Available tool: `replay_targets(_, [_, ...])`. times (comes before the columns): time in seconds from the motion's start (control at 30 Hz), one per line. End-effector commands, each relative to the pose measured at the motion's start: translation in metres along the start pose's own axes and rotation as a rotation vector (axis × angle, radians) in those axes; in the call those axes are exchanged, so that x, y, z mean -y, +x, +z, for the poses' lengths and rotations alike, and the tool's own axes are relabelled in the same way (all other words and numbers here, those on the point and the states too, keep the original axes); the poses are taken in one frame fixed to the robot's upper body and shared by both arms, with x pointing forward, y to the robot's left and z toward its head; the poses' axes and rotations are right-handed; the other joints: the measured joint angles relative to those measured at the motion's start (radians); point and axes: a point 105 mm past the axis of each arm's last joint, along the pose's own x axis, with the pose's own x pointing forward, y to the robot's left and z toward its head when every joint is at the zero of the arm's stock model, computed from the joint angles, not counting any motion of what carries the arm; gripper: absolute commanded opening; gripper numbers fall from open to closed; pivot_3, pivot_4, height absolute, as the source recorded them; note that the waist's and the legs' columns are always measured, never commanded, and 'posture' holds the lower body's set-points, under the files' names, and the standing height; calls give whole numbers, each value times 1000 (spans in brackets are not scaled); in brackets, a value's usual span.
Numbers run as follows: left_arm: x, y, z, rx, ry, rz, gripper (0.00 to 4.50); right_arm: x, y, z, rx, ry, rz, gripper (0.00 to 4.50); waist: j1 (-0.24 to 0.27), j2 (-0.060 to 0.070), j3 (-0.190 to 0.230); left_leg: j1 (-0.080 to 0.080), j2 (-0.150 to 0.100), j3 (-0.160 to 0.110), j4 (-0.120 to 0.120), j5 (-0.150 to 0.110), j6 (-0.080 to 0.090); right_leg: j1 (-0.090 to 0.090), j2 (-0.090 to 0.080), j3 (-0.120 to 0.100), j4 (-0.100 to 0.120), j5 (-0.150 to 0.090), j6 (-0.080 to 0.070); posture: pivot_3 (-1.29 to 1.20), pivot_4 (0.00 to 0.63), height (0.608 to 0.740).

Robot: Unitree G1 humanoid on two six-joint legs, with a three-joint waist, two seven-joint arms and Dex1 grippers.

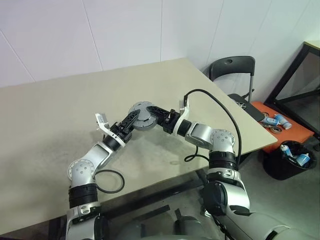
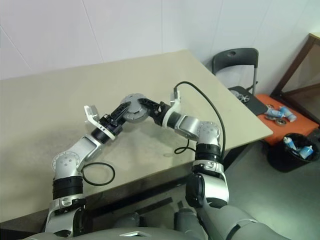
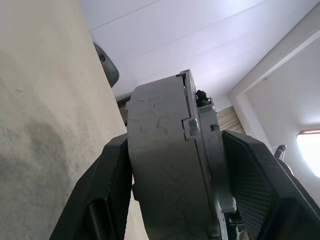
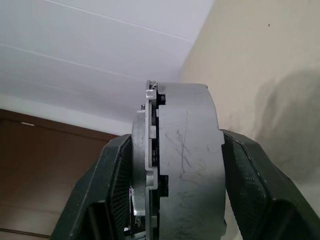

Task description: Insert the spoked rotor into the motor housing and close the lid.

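Both claws grip the round motor housing (image 1: 142,115) above the surface (image 1: 60,115): left claw (image 1: 131,120) and right claw (image 1: 159,116) squeeze its flat faces. Probably the housing is being handed from the right claw to the left; keep the left claw closed as the right lets go.

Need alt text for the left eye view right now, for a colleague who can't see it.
Both hands, left and right, grip one round grey motor unit from opposite sides, held above a beige table. A black folding chair stands past the table's far right corner.
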Motion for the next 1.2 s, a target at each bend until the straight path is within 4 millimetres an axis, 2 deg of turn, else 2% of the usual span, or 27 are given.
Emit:
replay_targets(0.03, [29,15,2,-21,57,-86,2452,-25,9,-1,9,-116,71,2660,0,0,0,0,0,0,0,0,0,0,0,0,0,0,0,0,0,740])
replay_targets(0.2, [28,14,6,-16,71,-80,2452,-22,11,-6,-35,-40,83,4256,0,0,0,0,-1,0,0,0,0,0,0,0,0,0,0,0,0,740])
replay_targets(0.53, [14,7,19,27,103,-25,2452,-17,10,2,-3,-24,55,4256,0,0,0,0,0,0,0,0,0,0,0,0,0,0,0,0,0,740])
replay_targets(0.6, [11,4,31,70,118,-7,2452,-17,9,4,4,-25,54,4256,0,0,0,0,0,0,0,0,0,0,0,0,0,0,0,0,0,740])
replay_targets(0.63, [8,0,44,114,127,10,2452,-16,8,4,7,-25,54,4256,0,0,0,0,0,0,0,0,0,0,0,0,0,0,0,0,0,740])
replay_targets(0.77, [1,-22,87,244,186,67,2452,-16,7,5,13,-24,59,4256,-13,0,0,1,1,0,0,0,0,0,2,0,1,0,0,0,0,740])
replay_targets(0.9, [-8,-55,127,366,256,153,2452,-19,9,3,3,-26,69,4256,-23,-1,0,1,4,0,0,0,0,0,5,1,1,0,0,0,0,740])
replay_targets(1.07, [-12,-104,158,474,350,266,2452,-19,12,0,-13,-35,69,4256,-24,-2,-1,0,5,0,0,0,0,0,4,2,0,0,0,0,0,740])
replay_targets(1.2, [-17,-141,171,507,400,364,2452,-15,15,-3,-23,-28,56,4256,-24,-5,-1,0,6,0,0,0,0,0,4,2,0,0,0,0,0,740])
